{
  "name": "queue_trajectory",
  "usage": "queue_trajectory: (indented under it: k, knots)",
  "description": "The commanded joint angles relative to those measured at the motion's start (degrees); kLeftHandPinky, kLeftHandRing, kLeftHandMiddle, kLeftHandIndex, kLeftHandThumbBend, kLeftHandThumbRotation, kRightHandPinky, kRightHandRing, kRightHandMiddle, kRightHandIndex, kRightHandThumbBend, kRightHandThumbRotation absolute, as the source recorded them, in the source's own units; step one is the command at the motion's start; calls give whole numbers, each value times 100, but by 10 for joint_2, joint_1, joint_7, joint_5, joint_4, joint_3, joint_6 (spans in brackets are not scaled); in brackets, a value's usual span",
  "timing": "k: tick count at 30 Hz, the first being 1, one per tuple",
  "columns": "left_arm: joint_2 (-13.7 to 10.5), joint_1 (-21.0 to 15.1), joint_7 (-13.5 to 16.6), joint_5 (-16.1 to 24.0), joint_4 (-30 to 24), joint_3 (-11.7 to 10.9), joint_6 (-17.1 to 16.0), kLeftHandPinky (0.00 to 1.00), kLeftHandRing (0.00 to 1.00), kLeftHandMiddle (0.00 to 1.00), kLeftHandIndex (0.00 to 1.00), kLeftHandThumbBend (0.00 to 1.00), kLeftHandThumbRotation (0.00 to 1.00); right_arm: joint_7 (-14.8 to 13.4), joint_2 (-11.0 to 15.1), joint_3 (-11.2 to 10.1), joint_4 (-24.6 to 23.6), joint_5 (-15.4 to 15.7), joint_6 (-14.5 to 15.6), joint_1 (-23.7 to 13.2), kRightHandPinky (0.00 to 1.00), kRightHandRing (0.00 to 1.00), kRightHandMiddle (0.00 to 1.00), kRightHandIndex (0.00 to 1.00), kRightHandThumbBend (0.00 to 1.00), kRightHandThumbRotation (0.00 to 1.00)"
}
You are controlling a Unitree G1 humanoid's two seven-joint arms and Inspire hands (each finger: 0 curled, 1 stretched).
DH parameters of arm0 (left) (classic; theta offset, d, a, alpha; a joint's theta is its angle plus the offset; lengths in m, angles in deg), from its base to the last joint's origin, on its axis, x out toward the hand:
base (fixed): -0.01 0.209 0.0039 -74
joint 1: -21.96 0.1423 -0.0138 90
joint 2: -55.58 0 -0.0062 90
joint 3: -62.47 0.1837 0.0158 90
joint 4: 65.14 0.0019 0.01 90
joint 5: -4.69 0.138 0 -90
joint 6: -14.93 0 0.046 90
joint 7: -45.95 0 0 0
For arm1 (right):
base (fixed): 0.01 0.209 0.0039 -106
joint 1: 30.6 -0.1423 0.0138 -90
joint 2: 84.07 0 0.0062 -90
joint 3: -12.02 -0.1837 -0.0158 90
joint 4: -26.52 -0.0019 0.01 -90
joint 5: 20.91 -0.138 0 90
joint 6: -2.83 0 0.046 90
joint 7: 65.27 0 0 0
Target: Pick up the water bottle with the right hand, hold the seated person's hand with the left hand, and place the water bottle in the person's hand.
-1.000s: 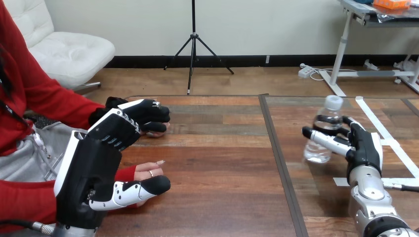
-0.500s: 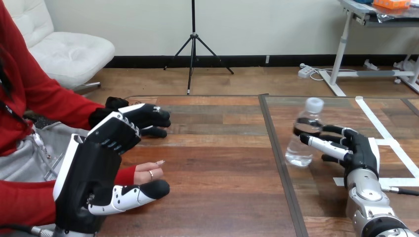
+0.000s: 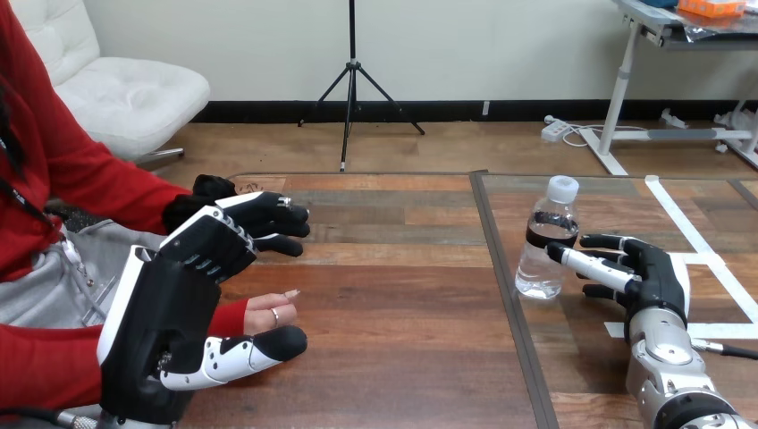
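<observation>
Bottle: water bottle [image 3: 545,239] stands on the tabletop [image 3: 402,304], unheld.
Right hand: right hand [image 3: 655,275] spread open, one finger seemingly touching the bottle.
Left hand: left hand [image 3: 170,313] over the person's hand [image 3: 268,313]; grip cannot be told.
Risk: fingers closing off-centre could topple the bottle.

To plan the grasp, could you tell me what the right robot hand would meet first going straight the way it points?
Probably the water bottle: the right robot hand points its open fingers at it, one fingertip near its side; contact unclear.
</observation>
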Motion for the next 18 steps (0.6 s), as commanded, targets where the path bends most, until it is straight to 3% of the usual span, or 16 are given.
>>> queue_trajectory:
  k: [1, 18]
  knots:
    - [-2, -19, -3, -8, -28, 9, 6, 61, 68, 69, 69, 100, 36, -6, -4, -7, -2, -5, -10, -39, 49, 54, 55, 50, 86, 0]
    - [5, -35, -13, -15, -17, 11, 6, 61, 67, 69, 69, 100, 35, 3, -9, -9, -9, -12, -28, -36, 45, 51, 54, 49, 82, 0]
